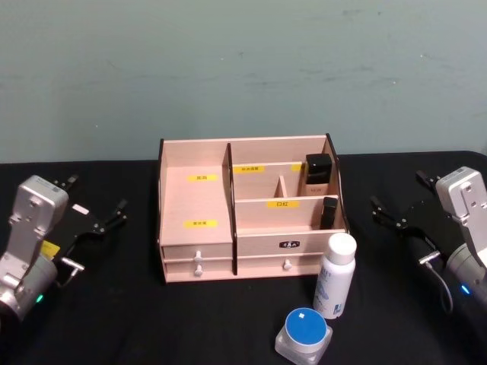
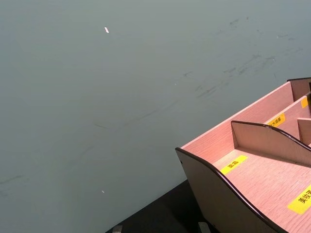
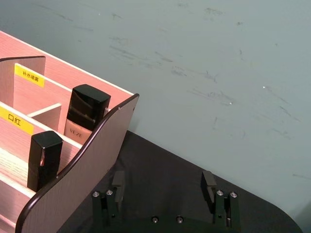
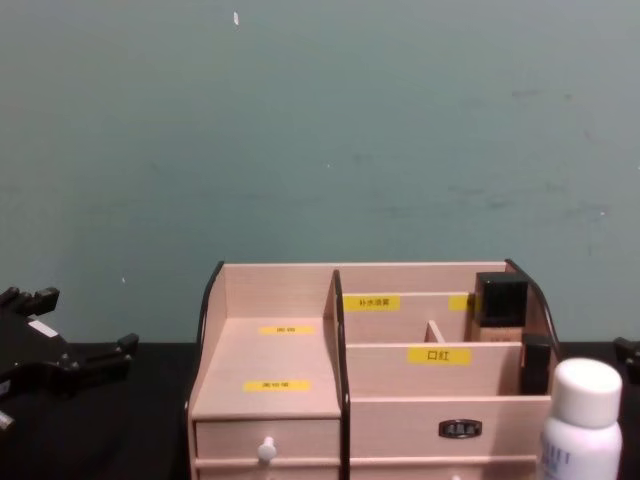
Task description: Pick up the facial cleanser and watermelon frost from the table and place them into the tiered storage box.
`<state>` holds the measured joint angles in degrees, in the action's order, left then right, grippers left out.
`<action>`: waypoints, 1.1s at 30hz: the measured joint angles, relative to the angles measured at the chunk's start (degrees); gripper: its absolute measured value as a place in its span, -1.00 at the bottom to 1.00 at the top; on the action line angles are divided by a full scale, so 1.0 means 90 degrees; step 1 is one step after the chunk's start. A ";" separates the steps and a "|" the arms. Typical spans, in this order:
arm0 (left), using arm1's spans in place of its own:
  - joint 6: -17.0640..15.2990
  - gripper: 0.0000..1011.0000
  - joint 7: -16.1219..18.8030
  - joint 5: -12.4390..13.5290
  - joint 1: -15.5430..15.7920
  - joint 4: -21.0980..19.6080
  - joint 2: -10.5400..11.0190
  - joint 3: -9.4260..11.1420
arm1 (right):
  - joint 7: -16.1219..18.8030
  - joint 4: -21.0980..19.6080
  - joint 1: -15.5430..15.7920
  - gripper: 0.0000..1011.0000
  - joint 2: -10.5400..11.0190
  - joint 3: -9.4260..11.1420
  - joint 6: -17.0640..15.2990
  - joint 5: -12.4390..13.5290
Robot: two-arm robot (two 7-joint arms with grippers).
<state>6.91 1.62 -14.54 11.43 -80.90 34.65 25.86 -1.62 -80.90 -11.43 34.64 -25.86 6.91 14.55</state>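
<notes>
Two items: tall white cylindrical facial cleanser (image 1: 335,275), upright, just before front right of light wooden tiered storage box (image 1: 173,199); squat frosted blue-lidded watermelon frost (image 1: 303,332) beside it; nearer right gripper (image 1: 396,188), spread wide, cleanser to its left; left gripper (image 1: 99,192) parked, spread too
</notes>
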 joint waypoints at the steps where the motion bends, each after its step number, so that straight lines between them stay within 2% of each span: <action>1: 0.0000 1.00 0.0000 0.0000 0.0000 0.0000 0.0000 0.0000 | 0.0000 0.0000 0.0000 0.98 0.0000 0.0000 0.0000 0.0000; 19: 0.0000 1.00 0.0000 0.0000 0.0001 0.0000 0.0000 0.0000 | 0.0000 0.0000 0.0000 0.98 0.0000 0.0000 0.0000 0.0000; 23: 0.0000 1.00 0.0000 0.0000 0.0000 0.0000 0.0000 0.0000 | 0.0120 -0.0049 0.0062 0.98 0.0000 0.0117 -0.0039 0.0076; 27: 0.0000 1.00 0.0000 0.0000 0.0000 0.0000 0.0000 0.0000 | 0.0198 -0.0325 0.0233 0.98 0.0099 0.0268 -0.0096 0.0149; 33: 0.0000 1.00 0.0000 0.0000 0.0000 0.0000 0.0000 0.0000 | 0.0296 -0.1194 0.0725 0.98 0.0423 0.0555 -0.0168 0.0228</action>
<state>6.91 1.62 -14.55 11.43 -80.90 34.65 25.86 1.05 -91.65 -4.91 38.45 -20.87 5.40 16.60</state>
